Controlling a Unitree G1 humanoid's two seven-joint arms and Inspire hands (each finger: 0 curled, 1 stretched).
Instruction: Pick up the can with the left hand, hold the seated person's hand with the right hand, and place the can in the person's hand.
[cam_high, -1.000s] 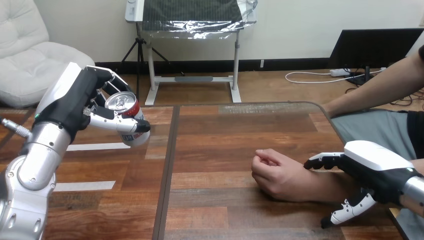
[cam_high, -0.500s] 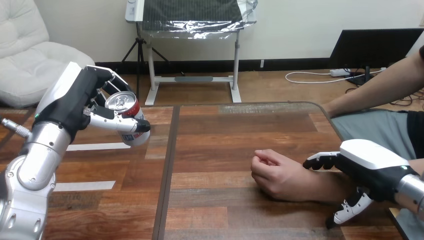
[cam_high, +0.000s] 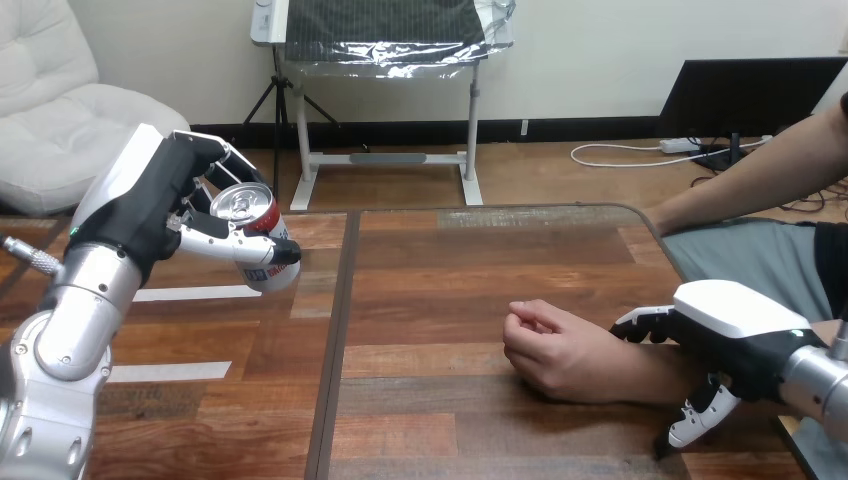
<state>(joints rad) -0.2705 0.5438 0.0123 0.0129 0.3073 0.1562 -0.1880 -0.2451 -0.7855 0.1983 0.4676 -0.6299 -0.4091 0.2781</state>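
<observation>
A red, white and blue can (cam_high: 256, 235) is held tilted above the table's left part, with my left hand (cam_high: 160, 205) shut on it, fingers and thumb wrapped round its body. The person's hand (cam_high: 555, 350) rests on the table (cam_high: 450, 260) right of centre, loosely fisted. My right hand (cam_high: 735, 335) lies over the person's wrist (cam_high: 655, 370). Its fingers (cam_high: 640, 322) curl over the wrist's far side and its thumb (cam_high: 700, 420) reaches down on the near side.
The person's other arm (cam_high: 760, 180) stretches in from the upper right, beyond the table's far right corner. A dark seam (cam_high: 335, 330) runs front to back through the tabletop between the can and the person's hand.
My right hand has slid a little left and lower along the person's wrist. The left hand and the can have not moved, nor has the person's hand.
</observation>
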